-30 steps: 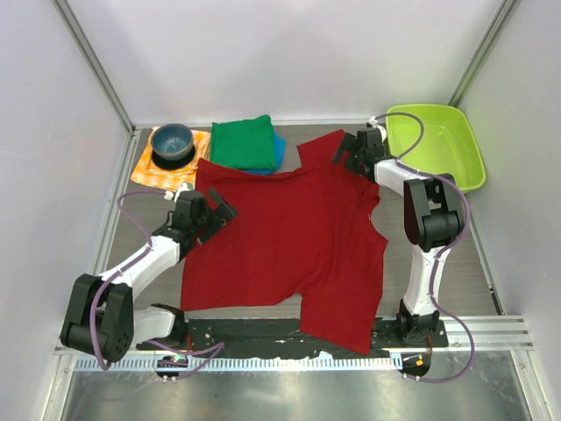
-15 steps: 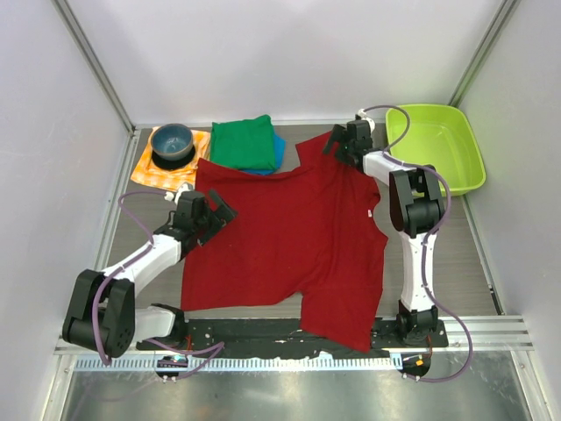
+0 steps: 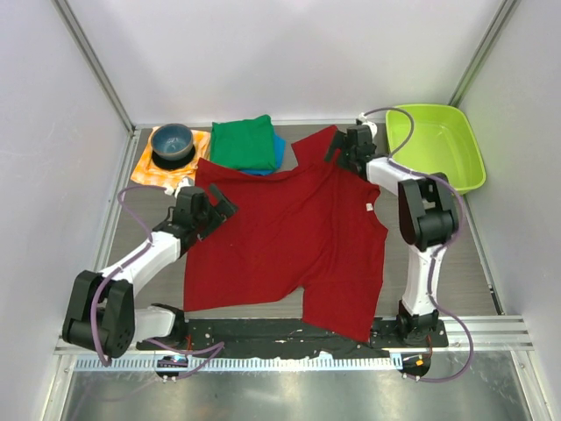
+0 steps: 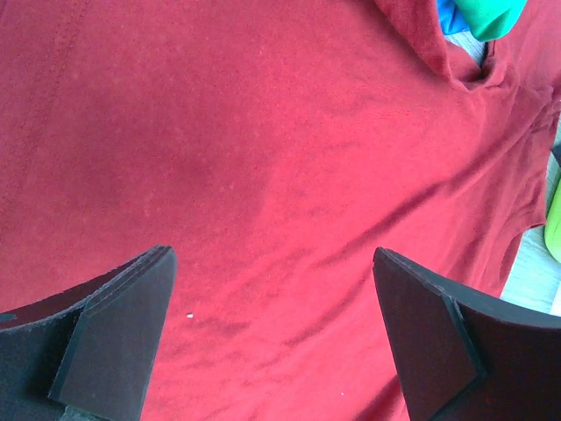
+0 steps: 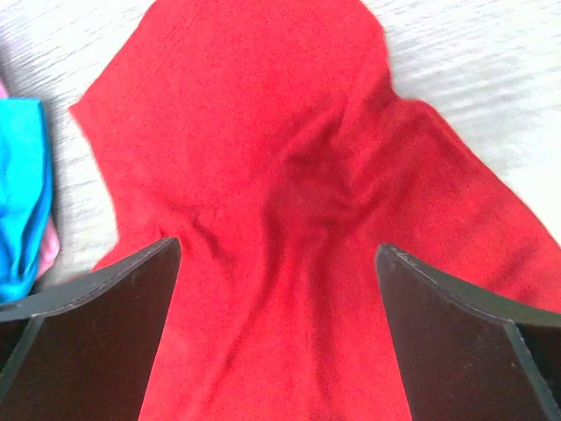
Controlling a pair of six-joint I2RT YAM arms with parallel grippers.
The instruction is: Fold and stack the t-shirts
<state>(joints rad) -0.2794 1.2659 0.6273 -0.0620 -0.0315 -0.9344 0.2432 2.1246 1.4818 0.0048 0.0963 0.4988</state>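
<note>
One dark red t-shirt (image 3: 289,237) lies spread across the middle of the worktop (image 3: 456,254), one corner reaching the near edge. Judged light, limp and prone to bunching (wrinkles show at the far sleeve); best pinched at the corners. Both sets of jaws are spread wide, holding nothing.

Shirt (image 3: 289,237) spread across the middle of the surface (image 3: 473,254), near corner lapping over the front edge. Behind it, folded shirts (image 3: 244,140), one on the other. Left of them, bowl (image 3: 172,140) on cloth (image 3: 145,175). Tub (image 3: 480,162) back right. Left claw (image 3: 223,209) over the shirt's left edge, right claw (image 3: 336,151) over its far sleeve.
</note>
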